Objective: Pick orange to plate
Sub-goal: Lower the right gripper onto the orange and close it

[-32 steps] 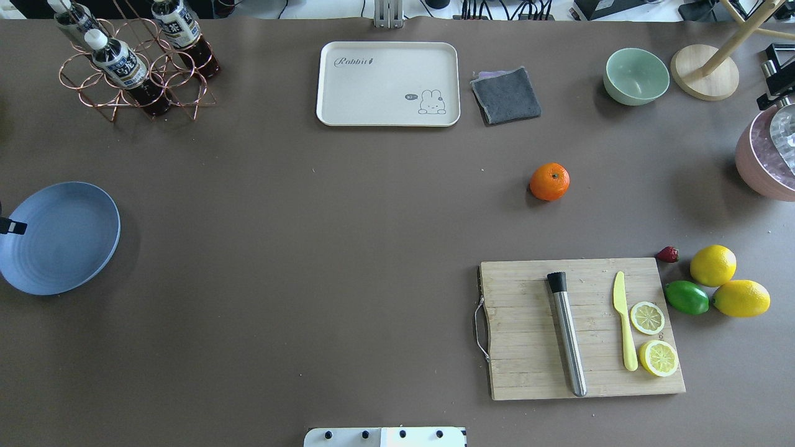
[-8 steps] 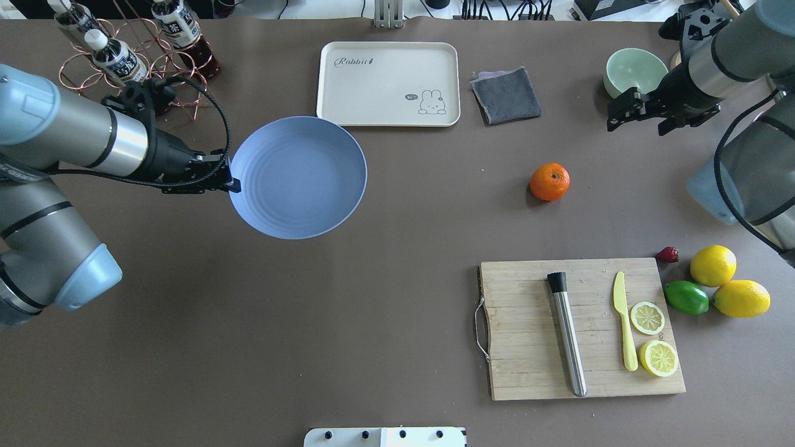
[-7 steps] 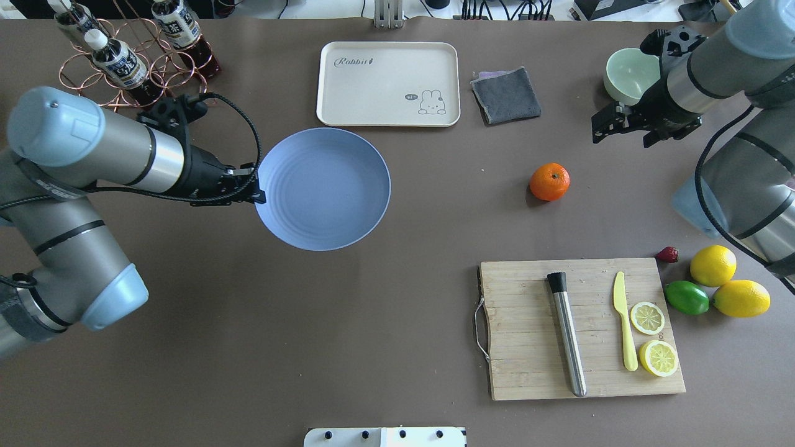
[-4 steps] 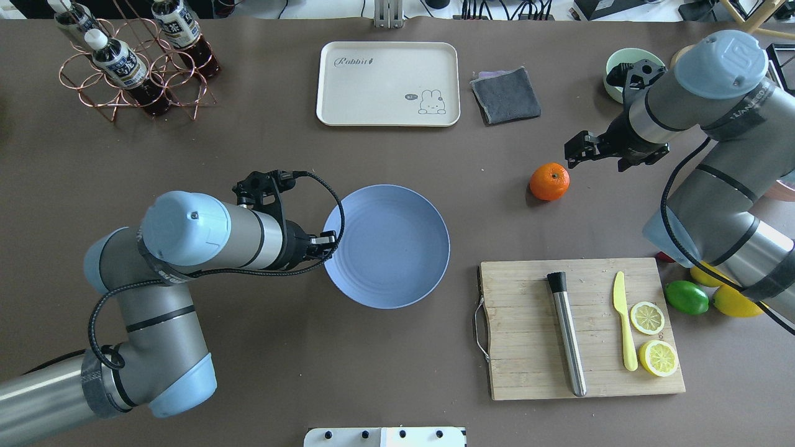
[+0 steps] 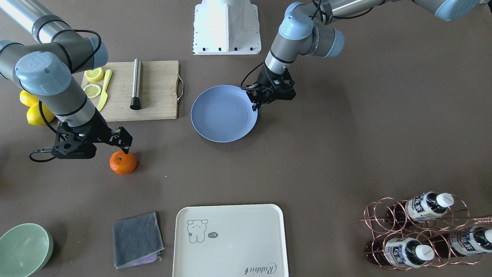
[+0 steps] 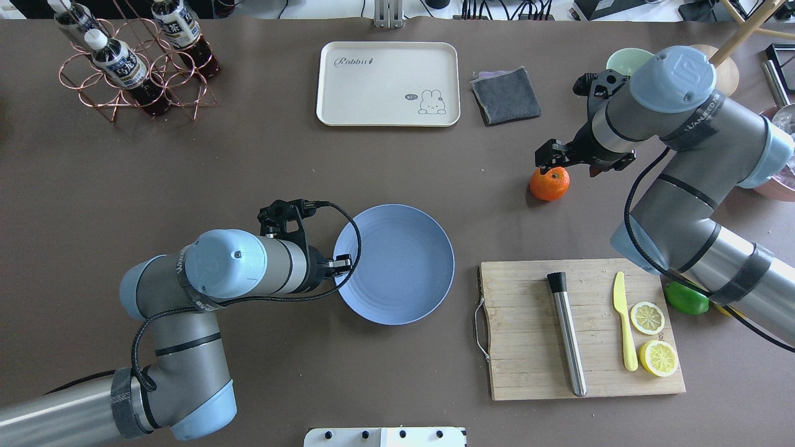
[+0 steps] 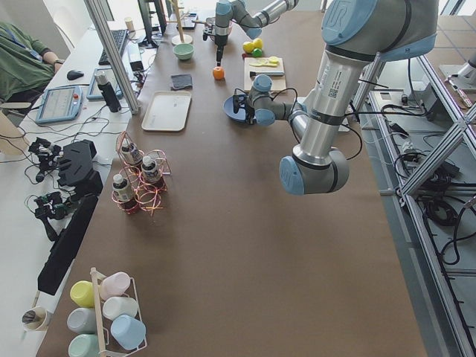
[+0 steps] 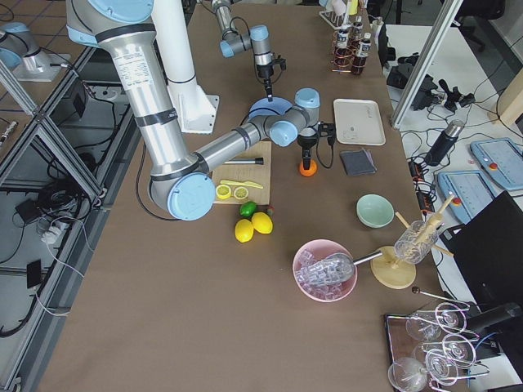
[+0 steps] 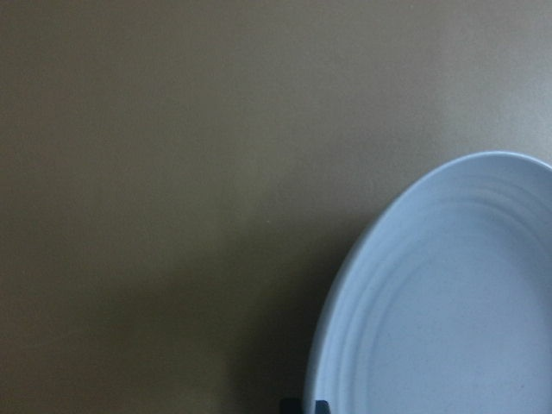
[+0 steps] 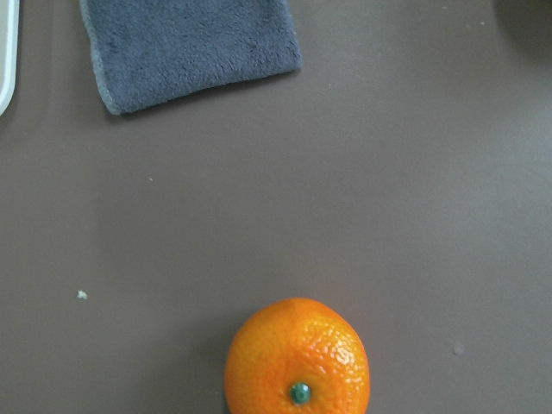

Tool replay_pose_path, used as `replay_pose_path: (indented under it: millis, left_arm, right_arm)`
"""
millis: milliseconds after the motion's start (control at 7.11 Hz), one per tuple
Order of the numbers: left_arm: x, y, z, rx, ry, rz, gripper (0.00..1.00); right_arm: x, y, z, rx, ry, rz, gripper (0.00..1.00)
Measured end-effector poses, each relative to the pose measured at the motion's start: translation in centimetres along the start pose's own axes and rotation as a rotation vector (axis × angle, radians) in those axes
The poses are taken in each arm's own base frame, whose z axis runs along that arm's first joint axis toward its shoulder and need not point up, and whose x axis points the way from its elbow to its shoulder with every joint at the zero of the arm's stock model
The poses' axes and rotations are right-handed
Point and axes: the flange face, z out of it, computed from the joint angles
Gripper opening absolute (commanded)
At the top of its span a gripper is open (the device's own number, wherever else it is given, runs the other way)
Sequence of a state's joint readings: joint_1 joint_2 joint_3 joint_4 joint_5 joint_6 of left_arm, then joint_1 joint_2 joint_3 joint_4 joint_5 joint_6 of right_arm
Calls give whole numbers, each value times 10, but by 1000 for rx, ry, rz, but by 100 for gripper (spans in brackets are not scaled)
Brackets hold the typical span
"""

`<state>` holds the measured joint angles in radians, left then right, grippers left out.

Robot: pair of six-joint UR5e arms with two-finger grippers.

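Observation:
The orange (image 6: 549, 184) lies on the brown table right of centre, also seen as the orange (image 5: 123, 162) and in the right wrist view as the orange (image 10: 297, 358), stem dot up. My right gripper (image 6: 574, 164) hangs open just above it, with the fingers spread and not touching the fruit; across the table it shows as the right gripper (image 5: 96, 144). The blue plate (image 6: 404, 273) sits low at the table's middle, left of the cutting board. My left gripper (image 6: 340, 266) is shut on the plate's left rim. The same plate (image 5: 221, 115) (image 9: 448, 302) is empty.
A wooden cutting board (image 6: 528, 329) carries a steel tube, a yellow knife and two lemon slices. A lime (image 6: 683, 299) lies to its right. At the far edge are a cream tray (image 6: 388, 84), a grey cloth (image 6: 506, 94) and a bottle rack (image 6: 133, 62).
My left arm carried the plate from the far left to the table's middle. My right gripper came in from the far right and now hangs over the orange, which has not moved.

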<state>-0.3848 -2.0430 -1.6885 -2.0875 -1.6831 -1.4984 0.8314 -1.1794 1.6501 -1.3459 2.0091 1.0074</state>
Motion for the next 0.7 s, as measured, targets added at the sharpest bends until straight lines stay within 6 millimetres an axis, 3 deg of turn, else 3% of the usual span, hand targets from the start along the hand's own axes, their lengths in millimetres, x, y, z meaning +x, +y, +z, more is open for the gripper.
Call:
replay_pose_path:
  millis: [141, 422, 704]
  left_arm:
    - [-1, 4, 4, 5, -6, 5, 98]
    - [-4, 10, 9, 34, -15, 16, 98]
    - [0, 20, 11, 44, -11, 26, 98]
  right_arm:
    - [-8, -5, 7, 10, 14, 0, 100]
    - [-14, -12, 24, 24, 29, -5, 100]
    - [-7, -10, 56, 27, 36, -16, 100]
